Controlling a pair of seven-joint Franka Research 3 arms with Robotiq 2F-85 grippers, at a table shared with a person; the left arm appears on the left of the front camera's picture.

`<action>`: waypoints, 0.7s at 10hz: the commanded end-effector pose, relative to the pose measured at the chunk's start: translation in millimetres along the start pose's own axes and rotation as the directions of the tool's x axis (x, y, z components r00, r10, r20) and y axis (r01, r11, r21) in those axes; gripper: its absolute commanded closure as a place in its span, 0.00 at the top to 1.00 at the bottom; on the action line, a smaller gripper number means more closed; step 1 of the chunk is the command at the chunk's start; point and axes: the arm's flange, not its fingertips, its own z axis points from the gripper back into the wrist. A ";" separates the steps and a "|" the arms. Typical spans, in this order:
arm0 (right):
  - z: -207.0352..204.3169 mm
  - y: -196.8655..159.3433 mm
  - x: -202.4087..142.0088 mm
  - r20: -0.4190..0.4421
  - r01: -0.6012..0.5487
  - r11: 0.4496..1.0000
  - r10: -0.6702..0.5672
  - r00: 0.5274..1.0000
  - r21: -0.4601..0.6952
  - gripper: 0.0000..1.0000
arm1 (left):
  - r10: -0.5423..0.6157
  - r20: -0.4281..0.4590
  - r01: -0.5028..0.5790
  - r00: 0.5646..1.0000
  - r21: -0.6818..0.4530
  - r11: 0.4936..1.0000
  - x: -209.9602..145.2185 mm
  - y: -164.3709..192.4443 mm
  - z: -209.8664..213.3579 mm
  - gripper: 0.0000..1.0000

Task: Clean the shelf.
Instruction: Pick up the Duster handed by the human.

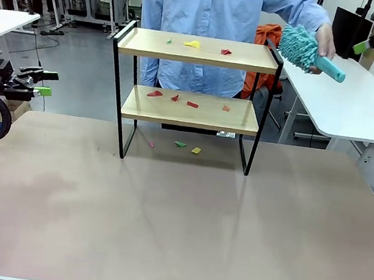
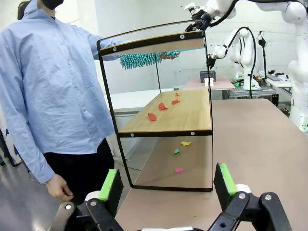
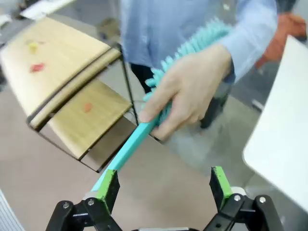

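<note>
Currently left gripper (image 2: 167, 180) open, right gripper (image 3: 163, 180) open, one shelf (image 1: 206, 117), one duster (image 1: 298, 46), four lower-board scraps (image 1: 154, 94)

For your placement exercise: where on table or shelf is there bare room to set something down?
The table in front of the shelf is bare. Both boards carry scattered scraps; more lie beneath the shelf.
</note>
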 end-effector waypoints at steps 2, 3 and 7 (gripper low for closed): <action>0.0 0.0 0.0 0.000 0.000 1.000 0.000 1.000 0.000 1.00 | -0.005 -0.004 0.005 1.000 -0.004 1.000 1.6 0.1 0.0 1.00; 0.0 0.0 0.0 0.000 0.000 1.000 0.000 1.000 0.000 1.00 | -0.005 -0.004 0.005 1.000 -0.004 1.000 1.6 0.1 0.0 1.00; 6.0 18.3 2.6 -0.039 0.071 0.997 -0.071 0.997 -0.018 1.00 | -0.005 -0.004 0.005 1.000 -0.004 1.000 1.6 0.1 0.0 1.00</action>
